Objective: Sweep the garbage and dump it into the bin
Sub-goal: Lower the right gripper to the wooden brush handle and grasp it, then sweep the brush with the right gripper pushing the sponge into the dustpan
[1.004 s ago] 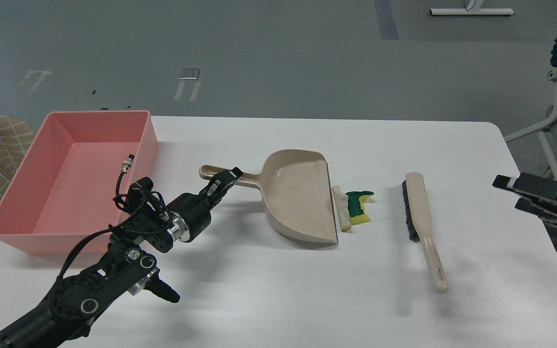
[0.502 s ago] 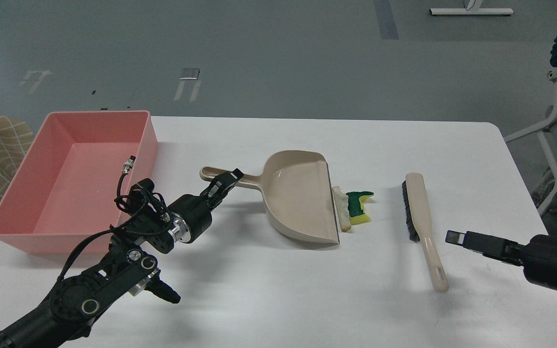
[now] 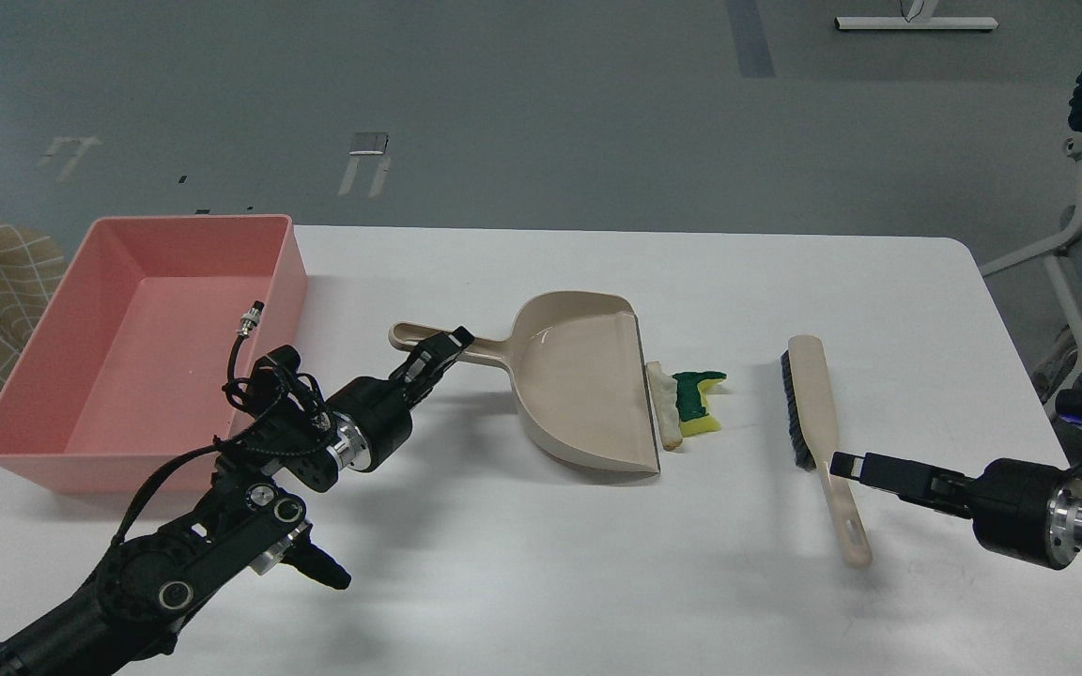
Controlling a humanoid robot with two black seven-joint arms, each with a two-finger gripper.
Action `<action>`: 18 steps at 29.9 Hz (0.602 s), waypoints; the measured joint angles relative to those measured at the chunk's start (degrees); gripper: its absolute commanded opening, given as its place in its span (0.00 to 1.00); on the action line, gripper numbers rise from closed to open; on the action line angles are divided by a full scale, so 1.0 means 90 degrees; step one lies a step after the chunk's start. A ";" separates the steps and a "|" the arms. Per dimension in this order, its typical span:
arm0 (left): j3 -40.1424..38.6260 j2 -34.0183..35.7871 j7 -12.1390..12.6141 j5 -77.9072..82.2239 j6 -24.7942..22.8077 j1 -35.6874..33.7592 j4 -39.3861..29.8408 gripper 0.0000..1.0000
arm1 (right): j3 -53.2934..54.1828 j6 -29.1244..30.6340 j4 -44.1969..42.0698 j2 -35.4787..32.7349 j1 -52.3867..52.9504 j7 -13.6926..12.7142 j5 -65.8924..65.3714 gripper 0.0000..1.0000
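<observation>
Now garbage (image 3: 687, 405) betw. end effectors, untouched

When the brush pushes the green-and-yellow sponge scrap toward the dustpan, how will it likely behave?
The sponge scrap looks small and ragged, so it is probably very light and should slide easily on the smooth white table. Being soft foam, it may squash or tumble rather than roll. It lies against the whitish strip at the dustpan lip, so both likely move together.

L end effector (image 3: 438, 354) seemingly clamped, R end effector (image 3: 849, 464) low, fingers indistinct.
</observation>
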 measured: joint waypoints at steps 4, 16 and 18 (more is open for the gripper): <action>0.0000 0.0000 -0.0001 0.0003 0.0000 0.0000 0.0001 0.00 | -0.0015 0.0000 0.0001 0.0056 -0.0015 -0.0065 0.0010 0.83; -0.0004 0.0000 -0.0001 0.0009 0.0000 -0.0009 0.0001 0.00 | -0.0023 -0.0003 0.0027 0.0240 -0.0020 -0.0194 0.0020 0.65; -0.0003 0.0000 -0.0001 0.0009 0.0000 -0.0010 0.0001 0.00 | -0.0023 -0.0001 0.0031 0.0241 -0.0032 -0.0200 0.0014 0.57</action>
